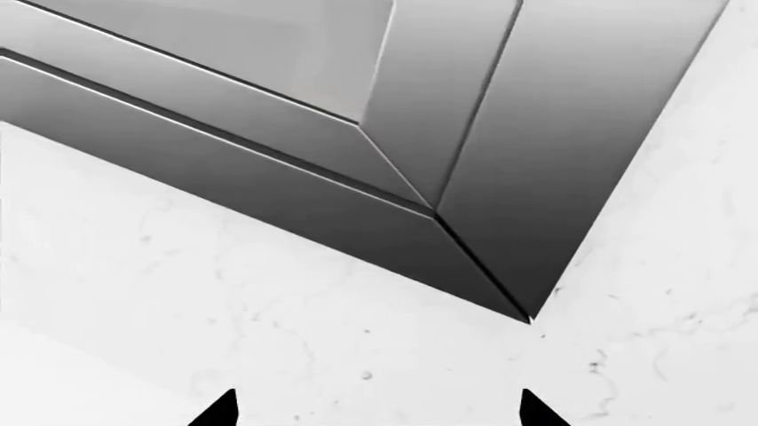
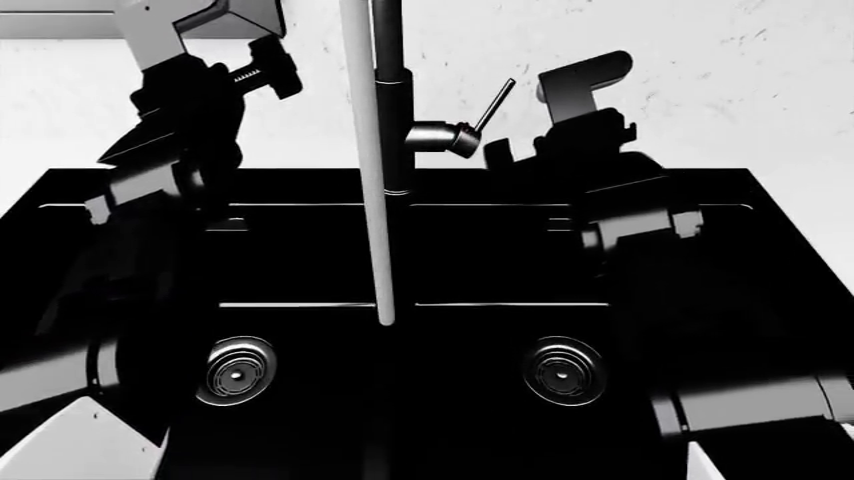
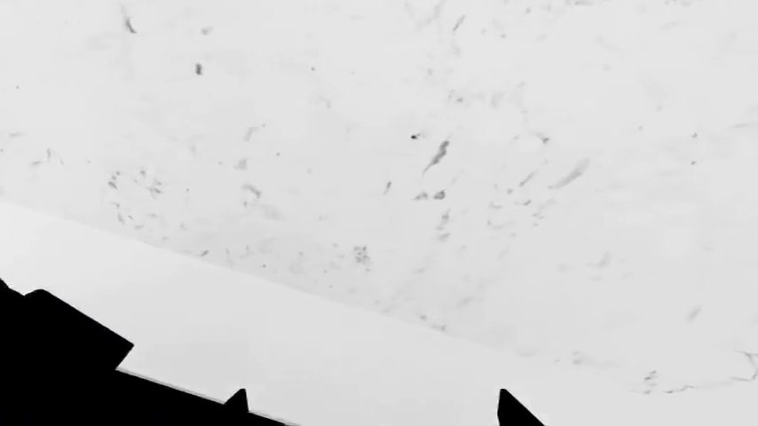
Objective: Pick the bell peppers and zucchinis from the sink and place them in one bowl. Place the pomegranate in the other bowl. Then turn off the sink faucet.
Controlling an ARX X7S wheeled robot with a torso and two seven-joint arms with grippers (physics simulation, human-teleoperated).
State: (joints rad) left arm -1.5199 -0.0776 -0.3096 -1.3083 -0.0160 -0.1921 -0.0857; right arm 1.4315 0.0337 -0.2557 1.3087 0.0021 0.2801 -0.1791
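Observation:
The glossy black sink (image 2: 467, 255) fills the head view, with a steel drain (image 2: 238, 370) in the left basin and another drain (image 2: 563, 370) in the right. The dark sink faucet (image 2: 388, 100) stands at the back. Its side knob (image 2: 445, 136) carries a thin lever (image 2: 495, 103) tilted up to the right. A pale straight column (image 2: 370, 170) drops in front of the pipe to the basin divider. My right gripper (image 2: 583, 85) hangs just right of the lever, apart from it, open (image 3: 373, 410) and empty. My left gripper (image 2: 254, 65) is raised at the back left, open (image 1: 379, 413) and empty. Peppers, zucchinis, pomegranate and bowls are out of view.
White marble wall (image 2: 747, 80) rises behind the sink. The left wrist view faces a grey panelled cabinet (image 1: 355, 106) above marble (image 1: 237, 302). In the right wrist view marble (image 3: 414, 160) fills the picture, with a black edge (image 3: 59, 364) at one corner. Both arms overhang the basins.

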